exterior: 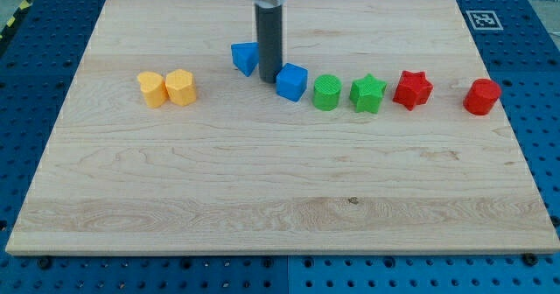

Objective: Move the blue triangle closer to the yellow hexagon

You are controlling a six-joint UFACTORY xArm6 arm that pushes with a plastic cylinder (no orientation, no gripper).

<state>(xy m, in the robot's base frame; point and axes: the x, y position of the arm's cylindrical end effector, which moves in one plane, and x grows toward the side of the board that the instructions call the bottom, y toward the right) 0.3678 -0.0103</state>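
Observation:
The blue triangle [244, 57] lies on the wooden board [262, 198] near the view's top centre. My tip [269, 78] stands just to its right, touching or nearly touching it, between it and a blue cube [291, 82]. Two yellow blocks sit at the view's left: a yellow heart-like block [151, 90] and the yellow hexagon [181, 87] beside it, well left of the triangle.
To the right of the blue cube runs a row: a green cylinder [327, 93], a green star [368, 94], a red star [412, 89] and a red cylinder-like block [481, 96]. A marker tag [480, 19] sits beyond the board's top right corner.

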